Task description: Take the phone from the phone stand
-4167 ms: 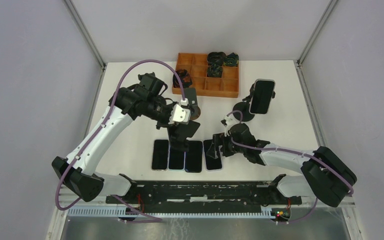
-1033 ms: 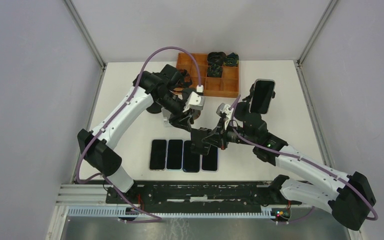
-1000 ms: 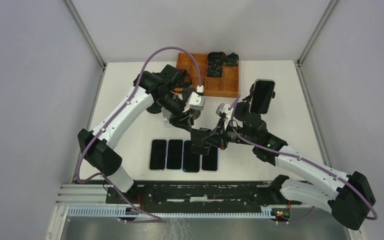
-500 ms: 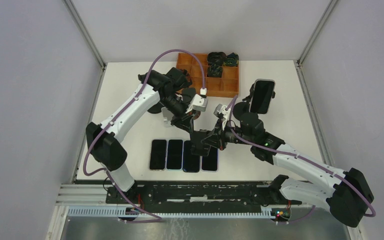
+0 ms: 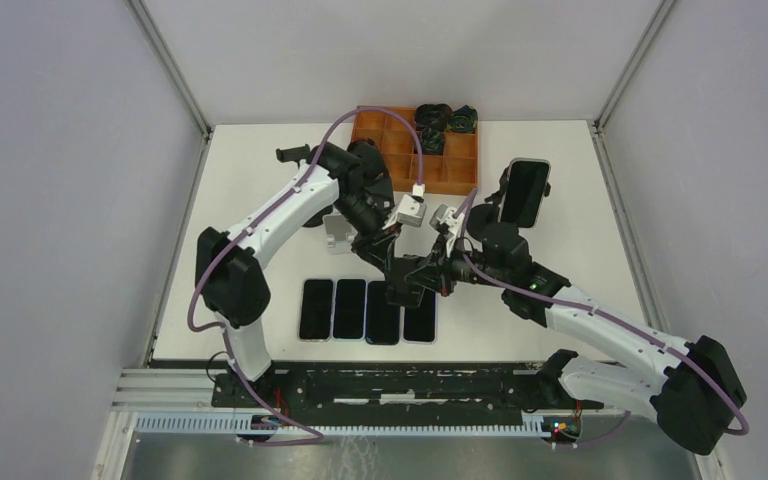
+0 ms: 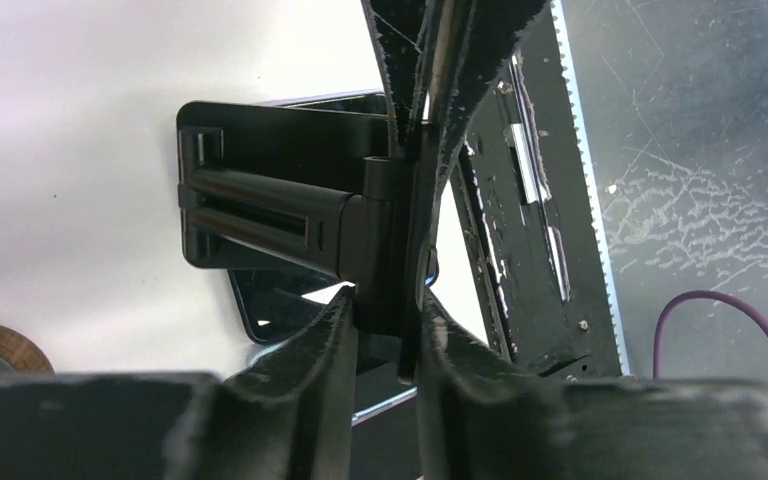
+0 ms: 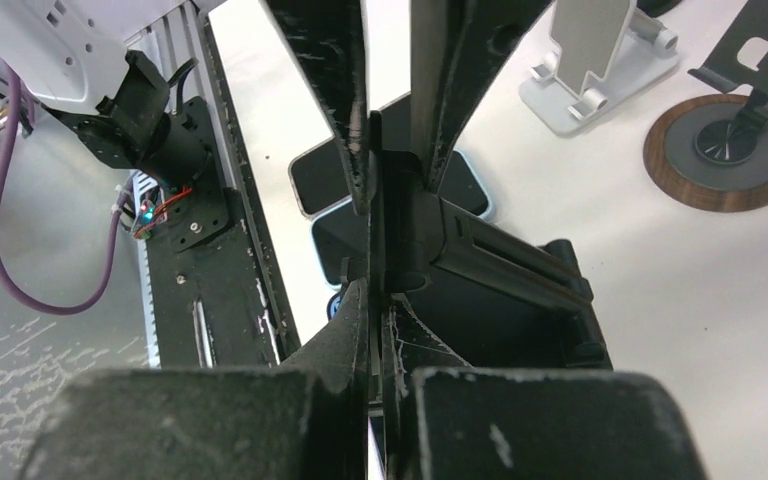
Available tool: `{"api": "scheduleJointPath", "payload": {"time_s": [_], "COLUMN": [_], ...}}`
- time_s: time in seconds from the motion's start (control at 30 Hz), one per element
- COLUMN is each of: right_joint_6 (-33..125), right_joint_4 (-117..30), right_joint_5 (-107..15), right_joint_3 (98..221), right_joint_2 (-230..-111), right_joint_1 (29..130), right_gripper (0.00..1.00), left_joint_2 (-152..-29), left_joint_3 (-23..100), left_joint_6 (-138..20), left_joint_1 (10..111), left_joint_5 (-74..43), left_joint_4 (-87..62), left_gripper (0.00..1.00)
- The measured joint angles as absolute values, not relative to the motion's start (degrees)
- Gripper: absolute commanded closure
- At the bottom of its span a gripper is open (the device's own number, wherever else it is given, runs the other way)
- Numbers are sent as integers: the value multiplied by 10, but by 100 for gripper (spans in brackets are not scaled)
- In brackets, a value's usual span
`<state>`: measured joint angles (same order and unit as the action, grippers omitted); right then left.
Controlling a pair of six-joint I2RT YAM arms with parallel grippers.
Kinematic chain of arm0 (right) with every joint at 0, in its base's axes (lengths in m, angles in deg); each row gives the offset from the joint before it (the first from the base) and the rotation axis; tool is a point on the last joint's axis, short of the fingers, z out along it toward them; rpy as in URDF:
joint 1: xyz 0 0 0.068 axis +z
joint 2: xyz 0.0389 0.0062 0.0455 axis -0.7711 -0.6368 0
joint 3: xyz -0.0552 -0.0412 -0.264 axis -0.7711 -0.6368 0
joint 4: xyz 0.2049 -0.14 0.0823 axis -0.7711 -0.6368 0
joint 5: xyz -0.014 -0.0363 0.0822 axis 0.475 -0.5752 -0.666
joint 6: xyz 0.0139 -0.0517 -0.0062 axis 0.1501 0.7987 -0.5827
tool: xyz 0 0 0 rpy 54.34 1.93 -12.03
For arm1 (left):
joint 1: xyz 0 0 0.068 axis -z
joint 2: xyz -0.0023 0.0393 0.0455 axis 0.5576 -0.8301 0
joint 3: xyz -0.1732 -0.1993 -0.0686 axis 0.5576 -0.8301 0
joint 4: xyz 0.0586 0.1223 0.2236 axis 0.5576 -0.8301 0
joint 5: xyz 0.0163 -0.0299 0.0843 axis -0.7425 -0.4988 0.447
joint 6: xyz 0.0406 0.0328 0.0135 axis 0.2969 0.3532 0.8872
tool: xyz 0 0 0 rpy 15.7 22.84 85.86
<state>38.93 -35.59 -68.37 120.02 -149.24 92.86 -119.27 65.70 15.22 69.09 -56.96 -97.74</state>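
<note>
A black folding phone stand [image 5: 401,285] hangs just above the row of phones, held from both sides. My left gripper [image 6: 385,300] is shut on its hinge block, with the stand's slotted plate [image 6: 260,190] sticking out to the left. My right gripper [image 7: 380,295] is shut on the stand's thin plate edge, and the stand's body [image 7: 505,265] lies to its right. No phone sits on this stand. A dark phone [image 5: 525,192] leans upright on another stand at the back right, away from both grippers.
Several dark phones [image 5: 349,310] lie side by side near the front edge, under the held stand. A silver stand [image 5: 338,232] and a round wooden-based stand [image 7: 720,150] stand behind the phones. An orange compartment tray [image 5: 440,172] with cables is at the back.
My left arm has swung right, its wrist now closer to the right arm. The black stand has stayed about where it was between the two grippers.
</note>
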Motion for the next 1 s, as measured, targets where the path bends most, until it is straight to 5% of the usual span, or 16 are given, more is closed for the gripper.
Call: {"api": "scheduleJointPath", "payload": {"time_s": [0.07,0.27,0.43,0.53,1.0], "right_joint_6": [390,394,399,404,385], "right_joint_4": [-352,-352,-354,-368,-541], "right_joint_5": [-684,-681,-667,-642,-459], "right_joint_3": [1200,1200,1200,1200,1316], "right_joint_2": [-1492,-1493,-1487,-1467,-1324], "right_joint_1": [925,908,893,882,850], "right_gripper": [100,78,27,13,2], "left_joint_2": [-1203,-1219,-1251,-1276,-1441], "left_joint_3": [662,685,721,749,929], "left_joint_6": [155,157,152,145,97], "left_joint_1": [692,693,693,694,687], "left_joint_5": [-569,-564,-547,-530,-429], "left_joint_4": [-978,-969,-961,-953,-891], "left_gripper": [96,98,98,98,98]}}
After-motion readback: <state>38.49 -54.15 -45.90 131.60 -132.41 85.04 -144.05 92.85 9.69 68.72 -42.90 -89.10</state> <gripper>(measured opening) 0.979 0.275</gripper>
